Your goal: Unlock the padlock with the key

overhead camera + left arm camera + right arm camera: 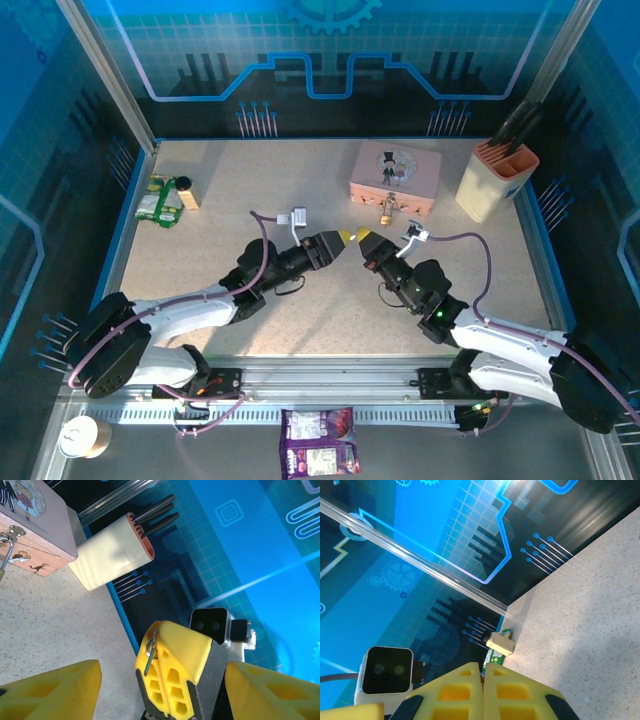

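Note:
The key (150, 654), a thin dark metal sliver, sticks out of the tip of my right gripper (161, 639), which is shut on it. In the overhead view that right gripper (364, 241) hovers over the table's middle, tip to tip with my left gripper (343, 238). My left gripper (162, 680) is open, one yellow finger (55, 690) on each side of the right gripper's tip and apart from it. The small brass padlock (385, 214) hangs at the front of the pink picture box (395, 175). Its shackle (4, 547) peeks in at the left edge of the left wrist view.
A cream holder (495, 180) with dark utensils stands at the back right, next to the box. A green packet (158, 203) and a small beige bottle (186, 192) lie at the back left. A purple packet (320, 455) and a tape roll (85, 437) sit beyond the near rail.

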Controlling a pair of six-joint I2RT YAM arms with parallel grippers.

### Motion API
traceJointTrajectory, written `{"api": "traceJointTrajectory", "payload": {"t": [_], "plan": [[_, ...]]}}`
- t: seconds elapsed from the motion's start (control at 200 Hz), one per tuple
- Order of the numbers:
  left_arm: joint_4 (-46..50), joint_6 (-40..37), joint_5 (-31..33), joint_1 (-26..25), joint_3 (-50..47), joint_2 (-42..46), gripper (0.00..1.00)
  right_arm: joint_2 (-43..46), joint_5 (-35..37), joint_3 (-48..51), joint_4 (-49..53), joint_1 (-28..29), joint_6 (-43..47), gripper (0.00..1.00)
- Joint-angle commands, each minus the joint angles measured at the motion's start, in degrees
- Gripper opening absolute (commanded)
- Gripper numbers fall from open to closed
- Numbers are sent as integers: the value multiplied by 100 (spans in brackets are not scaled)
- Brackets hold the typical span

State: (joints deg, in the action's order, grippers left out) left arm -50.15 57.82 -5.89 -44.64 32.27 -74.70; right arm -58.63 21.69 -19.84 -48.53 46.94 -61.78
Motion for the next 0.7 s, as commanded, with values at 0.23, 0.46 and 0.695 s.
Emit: {"api": "traceJointTrajectory", "payload": {"t": [0.23, 0.46, 0.695], "plan": [[-557, 372, -62, -73, 40, -216, 58, -156, 425, 138, -878, 207, -263, 0], [-645, 451, -109, -97, 77, -282, 50, -357, 471, 146, -1161, 272, -341, 0], [-644, 451, -136, -100, 95, -282, 37, -412, 485, 138, -1221, 290, -378, 0]]}}
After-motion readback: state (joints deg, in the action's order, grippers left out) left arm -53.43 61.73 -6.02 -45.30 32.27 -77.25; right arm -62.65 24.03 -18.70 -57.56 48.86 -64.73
